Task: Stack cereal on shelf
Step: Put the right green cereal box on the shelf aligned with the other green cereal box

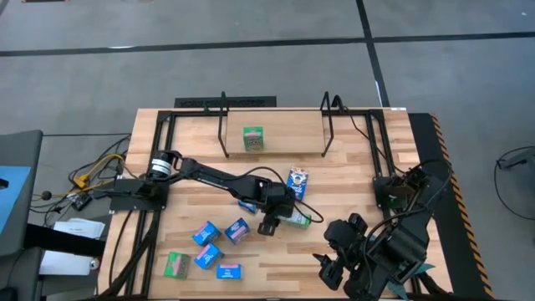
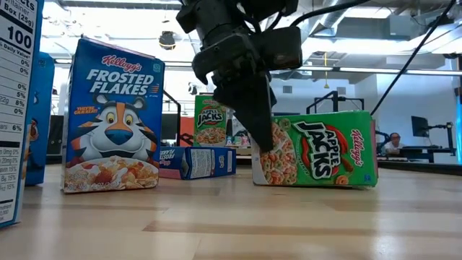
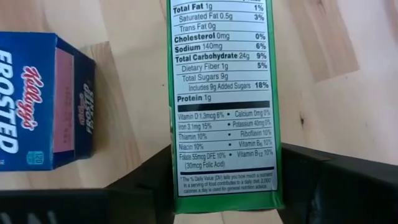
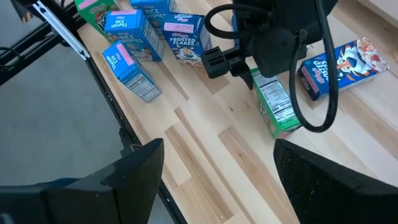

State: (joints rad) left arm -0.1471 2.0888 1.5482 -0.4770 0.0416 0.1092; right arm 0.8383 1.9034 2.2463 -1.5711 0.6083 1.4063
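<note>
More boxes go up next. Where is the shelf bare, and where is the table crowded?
The shelf is bare on either side of the lone green box, out to the black uprights. Crowded: the front-left blue boxes.

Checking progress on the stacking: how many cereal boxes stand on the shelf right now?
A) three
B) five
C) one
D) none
C: the high view shows a single green box on the shelf; the other boxes lie on the table, one green box at the left gripper.
</note>
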